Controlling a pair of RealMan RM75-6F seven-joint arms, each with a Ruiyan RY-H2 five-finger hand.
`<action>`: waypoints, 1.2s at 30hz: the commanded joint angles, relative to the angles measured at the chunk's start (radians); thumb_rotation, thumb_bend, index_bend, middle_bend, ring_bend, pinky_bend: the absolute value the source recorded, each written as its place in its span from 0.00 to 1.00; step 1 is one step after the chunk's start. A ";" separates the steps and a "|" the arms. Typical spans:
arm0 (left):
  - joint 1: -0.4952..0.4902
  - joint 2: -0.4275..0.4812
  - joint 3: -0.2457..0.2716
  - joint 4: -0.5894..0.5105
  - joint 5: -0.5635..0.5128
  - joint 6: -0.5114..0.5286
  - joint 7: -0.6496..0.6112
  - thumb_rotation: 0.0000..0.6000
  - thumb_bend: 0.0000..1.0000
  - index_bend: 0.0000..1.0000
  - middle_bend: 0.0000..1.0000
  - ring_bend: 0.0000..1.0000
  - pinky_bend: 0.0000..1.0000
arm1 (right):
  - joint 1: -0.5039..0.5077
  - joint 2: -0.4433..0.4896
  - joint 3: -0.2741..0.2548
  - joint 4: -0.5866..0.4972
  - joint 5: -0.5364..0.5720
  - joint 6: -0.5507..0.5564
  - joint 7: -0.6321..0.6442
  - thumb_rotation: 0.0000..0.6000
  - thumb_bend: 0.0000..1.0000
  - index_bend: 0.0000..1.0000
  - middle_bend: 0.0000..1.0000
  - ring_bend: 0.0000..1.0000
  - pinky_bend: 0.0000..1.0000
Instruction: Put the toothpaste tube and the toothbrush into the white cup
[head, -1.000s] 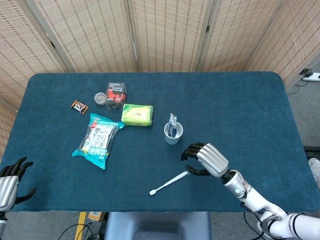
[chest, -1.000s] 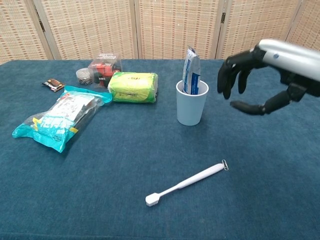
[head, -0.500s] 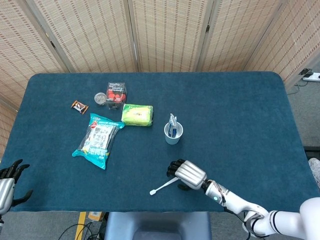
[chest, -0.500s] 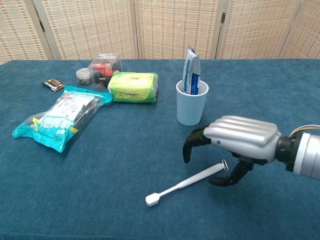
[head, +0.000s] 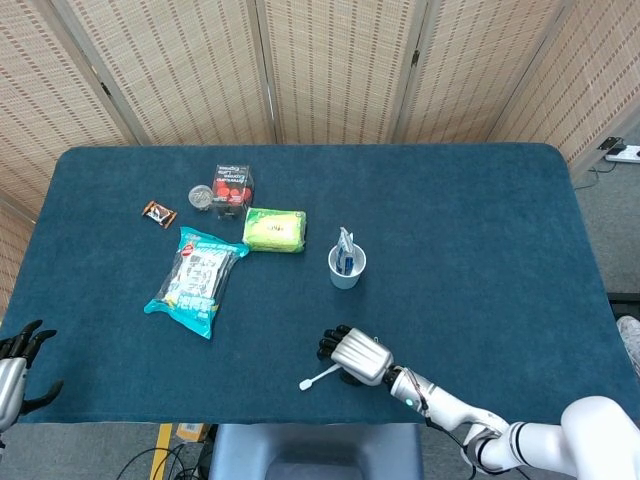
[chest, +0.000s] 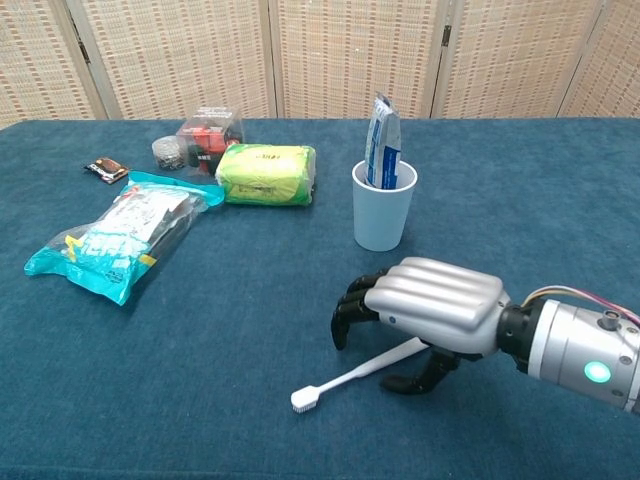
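The right hand lay palm down over the handle end of the white toothbrush, its dark fingers curled downward in front of the handle and its thumb on the near side of it. Whether the fingers had actually closed on the handle could not be told from either view; the brush head stuck out from under the hand toward the robot's left and rested on the blue tablecloth.

Just beyond the right hand, farther from the robot, stood the white cup, upright, with the toothpaste tube standing in it and leaning slightly, its top well above the rim. The cup and the hand were apart.

Far off on the other side, at the table's near corner, the left hand hung beside the table edge with its fingers spread and nothing in them.

Beyond the right hand and toward the robot's left lay a green packet, a blue-and-white snack bag, a clear box with red contents, a small round tin and a small dark wrapper.
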 joint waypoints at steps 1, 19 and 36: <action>0.000 -0.001 0.000 0.002 -0.001 -0.001 -0.002 1.00 0.31 0.21 0.11 0.19 0.19 | 0.001 -0.013 0.000 0.017 0.001 0.003 -0.008 1.00 0.24 0.38 0.31 0.21 0.30; 0.004 -0.006 0.002 0.022 -0.001 -0.004 -0.021 1.00 0.31 0.21 0.10 0.19 0.19 | 0.012 -0.054 -0.011 0.060 -0.001 0.009 -0.009 1.00 0.28 0.46 0.33 0.21 0.30; 0.005 -0.010 0.002 0.033 -0.005 -0.010 -0.028 1.00 0.31 0.21 0.10 0.19 0.19 | 0.013 -0.066 -0.014 0.072 -0.003 0.031 -0.004 1.00 0.34 0.58 0.38 0.21 0.30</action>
